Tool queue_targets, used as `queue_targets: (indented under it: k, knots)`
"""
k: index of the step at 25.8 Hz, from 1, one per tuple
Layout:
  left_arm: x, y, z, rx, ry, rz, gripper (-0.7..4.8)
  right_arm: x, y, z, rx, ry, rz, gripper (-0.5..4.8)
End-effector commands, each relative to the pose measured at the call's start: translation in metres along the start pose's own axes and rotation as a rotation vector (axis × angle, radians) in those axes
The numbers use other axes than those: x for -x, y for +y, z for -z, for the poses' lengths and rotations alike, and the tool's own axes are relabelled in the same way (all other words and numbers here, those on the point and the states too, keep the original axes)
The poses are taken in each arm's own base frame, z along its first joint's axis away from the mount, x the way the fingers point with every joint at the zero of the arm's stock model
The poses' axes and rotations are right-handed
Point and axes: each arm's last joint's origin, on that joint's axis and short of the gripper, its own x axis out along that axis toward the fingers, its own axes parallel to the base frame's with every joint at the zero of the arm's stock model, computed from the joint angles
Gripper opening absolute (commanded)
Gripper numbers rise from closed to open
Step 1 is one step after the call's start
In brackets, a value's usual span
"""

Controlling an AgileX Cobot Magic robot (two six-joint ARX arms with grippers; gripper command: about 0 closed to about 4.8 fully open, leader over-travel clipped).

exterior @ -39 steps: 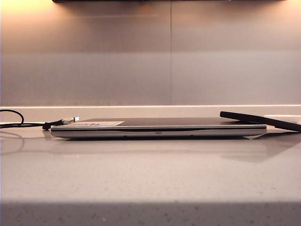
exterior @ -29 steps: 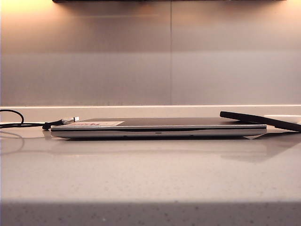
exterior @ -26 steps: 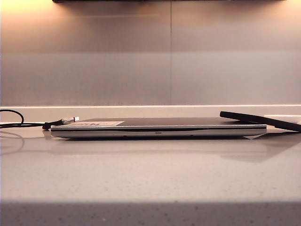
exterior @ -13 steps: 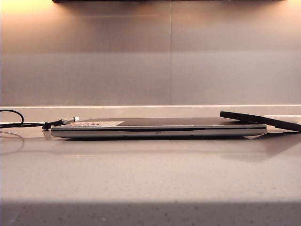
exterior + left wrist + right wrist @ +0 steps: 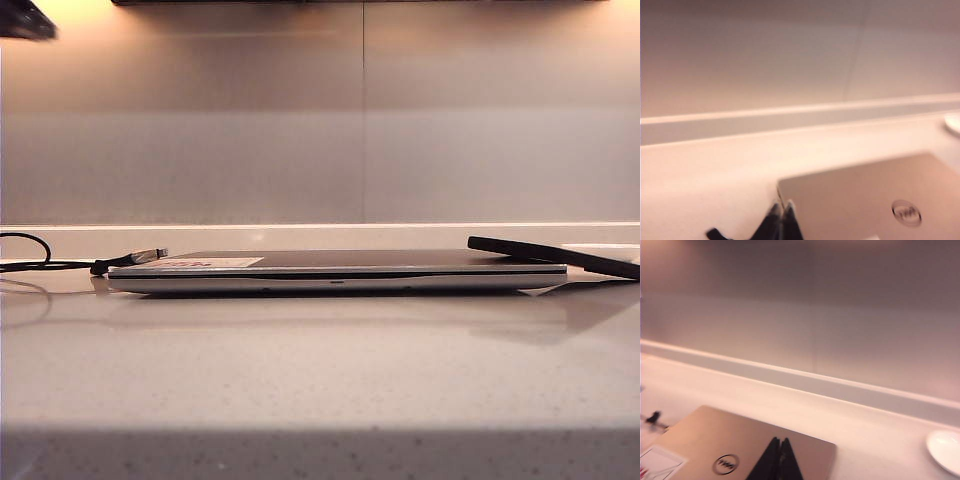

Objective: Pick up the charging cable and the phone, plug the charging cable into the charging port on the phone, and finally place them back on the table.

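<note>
The charging cable (image 5: 60,265) lies on the table (image 5: 320,370) at the far left, its silvery plug tip (image 5: 150,256) pointing at the laptop's left end. At the right the black phone (image 5: 550,252) lies tilted, one end resting on the laptop. The charging port is too small to make out. My left gripper (image 5: 782,207) is shut and empty, hovering over the laptop's corner, with a black bit of the cable (image 5: 715,233) beside it. Over the laptop lid my right gripper (image 5: 779,441) is also shut and empty. The cable (image 5: 654,417) shows far off to its side.
A closed silver laptop (image 5: 335,272) with a round logo (image 5: 726,464) fills the middle of the table. A white dish (image 5: 945,445) sits near the back wall. A dark piece of an arm (image 5: 25,20) shows in the exterior view's top left corner.
A dark piece of an arm has come into the top left corner of the exterior view. The cable, phone and laptop have not moved.
</note>
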Motion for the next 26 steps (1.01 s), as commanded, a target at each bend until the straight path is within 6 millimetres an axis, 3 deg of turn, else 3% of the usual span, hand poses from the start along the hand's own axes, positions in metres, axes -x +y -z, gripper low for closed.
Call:
queue_targets:
  k: [1, 11, 22, 24, 26]
  knots:
    - [-0.012, -0.006, 0.009, -0.096, 0.06, 0.045, -0.06, 0.001, 0.011, 0.002, 0.067, 0.029, -0.091, -0.02]
    - [-0.029, -0.004, 0.04, -0.313, 0.273, 0.081, -0.06, 0.002, 0.026, 0.008, 0.065, 0.086, -0.213, -0.02]
    - [-0.023, -0.003, 0.066, -0.304, 0.349, 0.089, -0.02, 0.002, 0.026, 0.008, 0.065, 0.087, -0.214, -0.02]
    - [-0.023, -0.003, 0.066, -0.304, 0.349, 0.089, 0.58, 0.002, 0.026, 0.008, 0.065, 0.087, -0.214, -0.02]
    - [-0.023, -0.003, 0.066, -0.328, 0.348, 0.094, 1.99, 0.002, 0.026, 0.008, 0.065, 0.087, -0.214, -0.02]
